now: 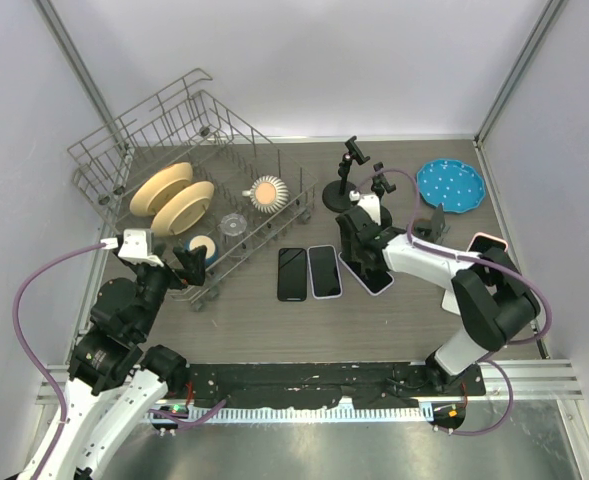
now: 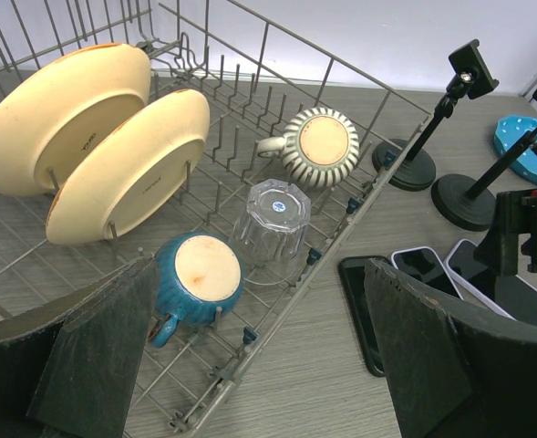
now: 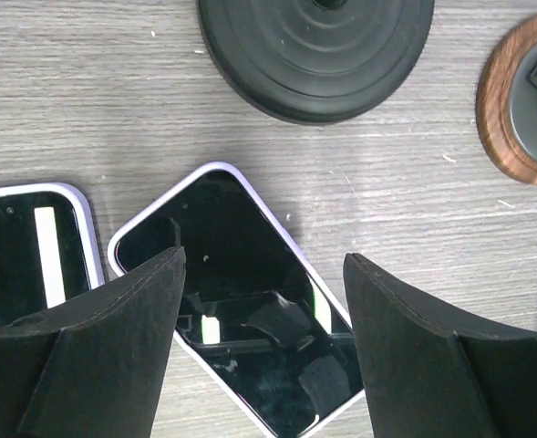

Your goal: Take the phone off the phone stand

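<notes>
Right pincer (image 3: 263,263) open, straddling the white-cased phone (image 3: 215,228), which lies flat on the surface (image 3: 432,237) directly beneath, long axis diagonal to the jaws. Left pincer (image 2: 259,274) open, well apart.

Honestly nothing here is really readable. Closest thing in the left wrist view is a tiny dark stamp on the underside of the cream plate at the back (image 2: 63,109), and another one on the cream plate in front of it (image 2: 127,169). Both look like a short line of maker's print, but they're way too small and blurry to make out any letters. The upturned glass (image 2: 273,219) has a blue round sticker (image 2: 278,208) on its base with some pale mark in the middle, and that can't be read either. In the right wrist view the white-edged phone (image 3: 222,246) just shows a dark screen with reflections on it.
</notes>
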`<state>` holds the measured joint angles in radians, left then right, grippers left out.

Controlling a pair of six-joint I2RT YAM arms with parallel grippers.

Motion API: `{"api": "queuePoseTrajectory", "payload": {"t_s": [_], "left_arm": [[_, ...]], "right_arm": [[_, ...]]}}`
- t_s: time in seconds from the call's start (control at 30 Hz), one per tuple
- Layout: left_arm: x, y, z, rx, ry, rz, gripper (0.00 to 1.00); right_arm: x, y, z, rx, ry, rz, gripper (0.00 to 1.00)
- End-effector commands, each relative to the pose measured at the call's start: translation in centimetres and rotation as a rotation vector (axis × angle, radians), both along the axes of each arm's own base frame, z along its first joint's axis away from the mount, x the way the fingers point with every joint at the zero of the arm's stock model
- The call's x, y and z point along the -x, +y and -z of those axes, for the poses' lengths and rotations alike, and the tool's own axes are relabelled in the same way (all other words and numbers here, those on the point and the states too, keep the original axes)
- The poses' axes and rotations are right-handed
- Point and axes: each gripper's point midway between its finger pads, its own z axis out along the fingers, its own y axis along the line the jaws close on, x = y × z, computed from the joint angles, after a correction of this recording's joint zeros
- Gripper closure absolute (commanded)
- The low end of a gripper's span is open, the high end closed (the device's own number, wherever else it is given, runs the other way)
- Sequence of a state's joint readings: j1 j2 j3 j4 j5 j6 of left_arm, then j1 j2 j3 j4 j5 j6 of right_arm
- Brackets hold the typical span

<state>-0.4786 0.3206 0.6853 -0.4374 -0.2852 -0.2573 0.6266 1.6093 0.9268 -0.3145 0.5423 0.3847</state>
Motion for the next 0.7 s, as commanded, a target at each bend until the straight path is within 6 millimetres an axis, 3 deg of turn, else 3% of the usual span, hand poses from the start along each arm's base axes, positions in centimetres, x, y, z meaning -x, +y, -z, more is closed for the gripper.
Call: {"api": "queuePoseTrajectory", "payload": {"t_s": [0.0,0.23,0.4,0.67], "left_arm": [[-0.3,-0.4,-0.9,0.009,-0.033,0.017,0.01],[-0.2,-0.4,-1.0,0.012,-0.036,0.019,0.01],[-0.2,-0.5,-1.0,0.012,-0.037,0.022,0.01],[-0.2,-0.5,-0.9,0.010,-0.034,0.022,0.01]], "right_arm": [[0.0,-0.3,-1.8,-0.142,-0.041,0.043,0.24],[1.9,-1.5,-1.0,-0.379,0.000,0.094,0.24],[3.2,-2.9,0.4,-0.395,0.026,0.136,0.24],[4.8,-0.8,1.4,-0.495,0.111,0.079,0.27]]}}
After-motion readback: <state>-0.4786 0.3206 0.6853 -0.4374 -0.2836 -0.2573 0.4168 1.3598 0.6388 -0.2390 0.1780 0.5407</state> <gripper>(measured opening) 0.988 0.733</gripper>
